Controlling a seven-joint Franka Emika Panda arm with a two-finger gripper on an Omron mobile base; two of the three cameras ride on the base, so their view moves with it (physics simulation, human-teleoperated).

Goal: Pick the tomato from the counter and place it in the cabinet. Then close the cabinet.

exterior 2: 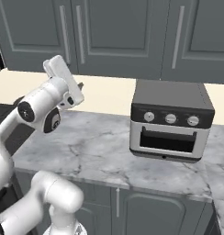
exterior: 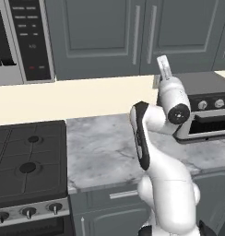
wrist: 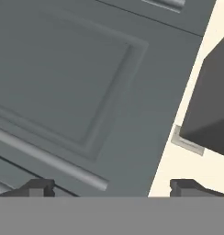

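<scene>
Gripper (wrist: pixel 111 187), fingertips spread wide and holding nothing, raised close before the cabinet (exterior: pixel 133 32), whose two doors stand shut; this pose suggests the closing step is complete. The counter (exterior: pixel 103 150) carries a toaster oven (exterior 2: pixel 171 120); the tomato is presumably inside the cabinet.

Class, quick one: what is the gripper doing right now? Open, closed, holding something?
Gripper: open, its fingertips set wide apart, nothing between them, facing the closed cabinet door.
</scene>
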